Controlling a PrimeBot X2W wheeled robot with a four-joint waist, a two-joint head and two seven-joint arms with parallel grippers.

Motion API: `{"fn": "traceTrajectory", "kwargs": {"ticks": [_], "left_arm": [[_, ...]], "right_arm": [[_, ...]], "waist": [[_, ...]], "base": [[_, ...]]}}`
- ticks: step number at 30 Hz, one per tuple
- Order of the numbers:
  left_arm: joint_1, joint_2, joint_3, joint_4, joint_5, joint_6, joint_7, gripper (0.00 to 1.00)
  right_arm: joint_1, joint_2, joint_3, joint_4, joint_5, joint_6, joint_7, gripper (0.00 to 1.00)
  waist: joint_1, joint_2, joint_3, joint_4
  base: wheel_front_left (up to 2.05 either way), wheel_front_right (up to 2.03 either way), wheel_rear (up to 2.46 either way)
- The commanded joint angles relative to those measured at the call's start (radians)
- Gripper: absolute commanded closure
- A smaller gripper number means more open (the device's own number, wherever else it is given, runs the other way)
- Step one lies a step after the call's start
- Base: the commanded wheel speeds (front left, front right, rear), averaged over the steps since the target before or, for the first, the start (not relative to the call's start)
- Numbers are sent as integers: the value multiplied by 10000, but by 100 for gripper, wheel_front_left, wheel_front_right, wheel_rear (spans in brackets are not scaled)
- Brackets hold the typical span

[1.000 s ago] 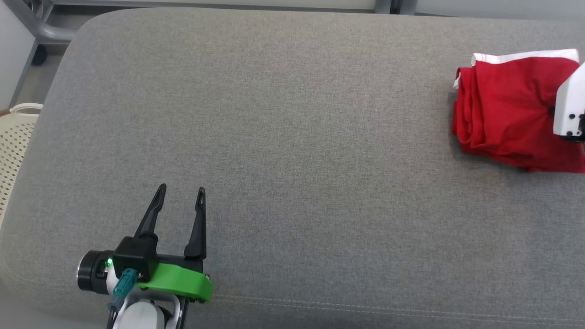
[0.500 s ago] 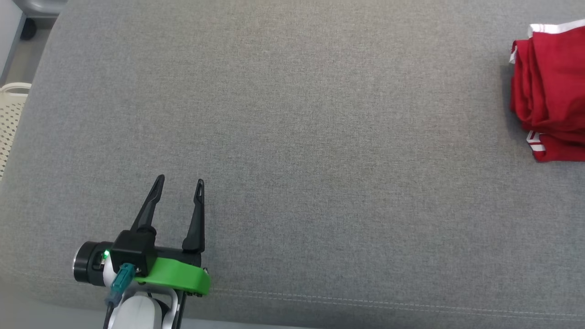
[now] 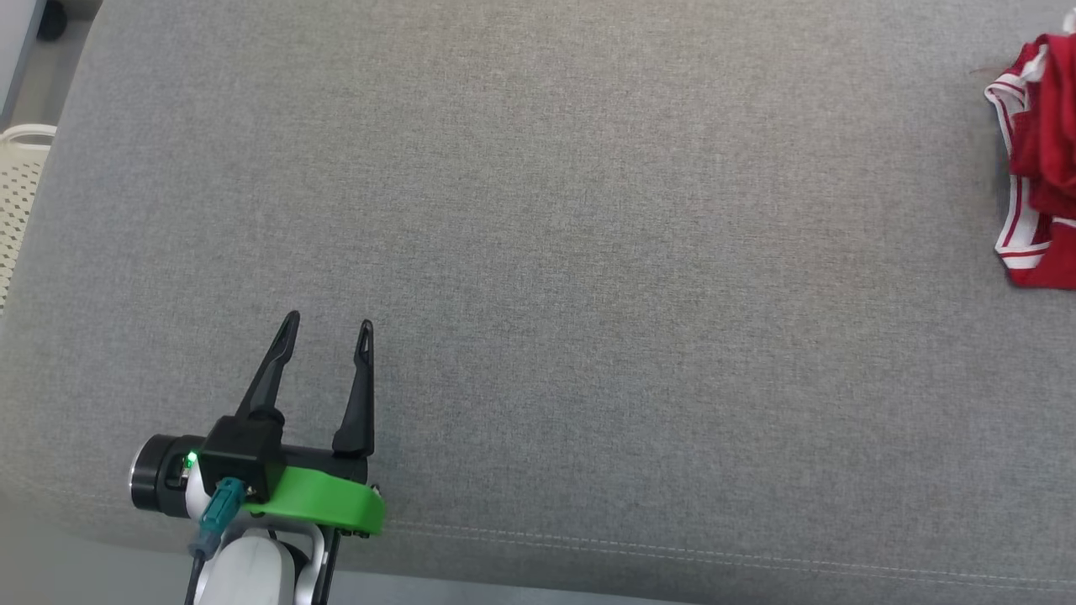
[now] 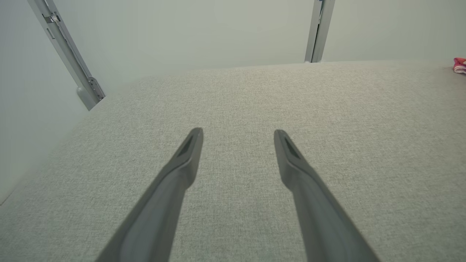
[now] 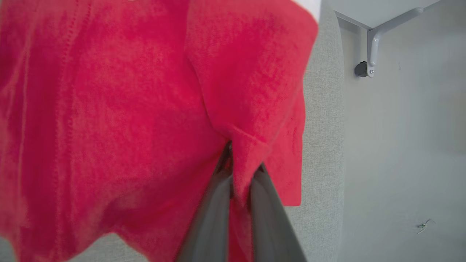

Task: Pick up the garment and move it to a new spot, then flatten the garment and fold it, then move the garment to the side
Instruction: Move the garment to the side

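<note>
Red knit cloth with white-striped trim, the garment (image 3: 1042, 160) lies bunched at the far right end of the grey cushion (image 3: 588, 252), partly cut off by the head view's border. In the right wrist view the garment (image 5: 127, 109) spreads wide in front of the cushion's right edge. The right gripper (image 5: 242, 160) has its two dark fingers pinched together on a raised fold of the fabric. Whether the cloth is lifted clear of the cushion cannot be told. The left gripper (image 3: 328, 322) is over the cushion's near left part, just beyond its front seam and well apart from the garment. Its jaws stand spread, with the cushion's weave showing between its fingers (image 4: 182, 171). A cream perforated basket (image 3: 17, 193) stands off the cushion's left end.
</note>
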Motion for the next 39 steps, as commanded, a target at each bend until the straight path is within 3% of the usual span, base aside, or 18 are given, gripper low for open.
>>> {"fn": "traceTrajectory", "kwargs": {"ticks": [1,13,14,15,16,17,26,39], "left_arm": [[-148,42,17,3,65,-23,4,0],[-153,29,87,-11,112,-13,4,0],[-161,27,79,-6,105,-15,4,0],[-167,25,75,1,105,-12,4,0],[-170,22,74,3,104,-5,4,0],[-167,22,76,1,100,1,4,0],[-137,11,137,48,78,43,4,0],[320,3,353,23,-42,139,4,0]], "right_arm": [[-118,-203,87,160,-143,-19,-104,100],[-304,-205,248,475,-303,-19,-281,100],[-330,-211,285,516,-358,-19,-323,96],[-343,-197,330,548,-431,-19,-410,61],[-362,-183,374,566,-509,-19,-519,7],[-407,-190,388,614,-556,-19,-626,0],[-509,-2,541,665,-827,-19,-1306,0],[822,1010,-599,-355,401,-19,-6046,0]], "waist": [[-1,-1,30,40],[-1,-1,185,39],[-1,-1,187,40],[-1,-1,189,39],[-1,-1,187,41],[-1,-1,186,42],[-1,-1,64,-4],[-1,-1,-1029,-399]], "base": [[0,0,0],[0,0,0],[0,0,0],[0,0,0],[0,0,0],[0,0,0],[0,0,0],[0,0,0]]}}
